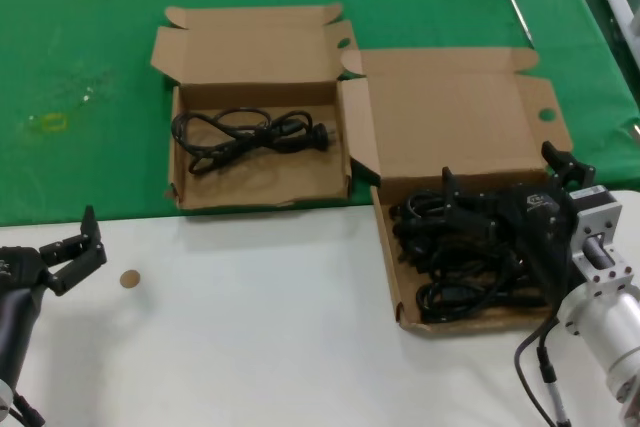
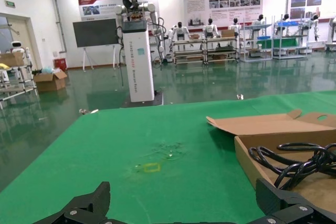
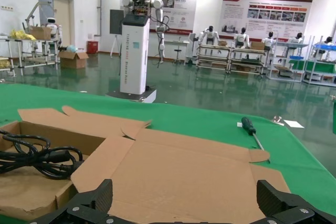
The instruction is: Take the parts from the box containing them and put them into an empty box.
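Looking down from the head view, I am seeing the right gripper [image 1: 500,209] hanging over the pile of cords [image 1: 462,269] in the large box [image 1: 455,117], its jaws spread apart and holding nothing. One cord [image 1: 245,137] is already lying in the small box [image 1: 250,182], just to the left of the large one. I am judging these cords as light, limp and springy: a coil will sag and trail its plug, and neighbouring loops may be snagging each other, so I am planning to pinch across the thick middle of a bundle, where several strands run together, rather than at a plug or a single loop. The left gripper [image 1: 70,252] is waiting low at the near left over the white table [image 1: 260,347], jaws apart and empty. The head view alone is showing me the pile; the right wrist view is showing only the large box's lid, the screwdriver [image 3: 250,129] on the green cloth [image 3: 220,124] and the delivered cord beyond, while the left wrist view is catching that cord from the side.
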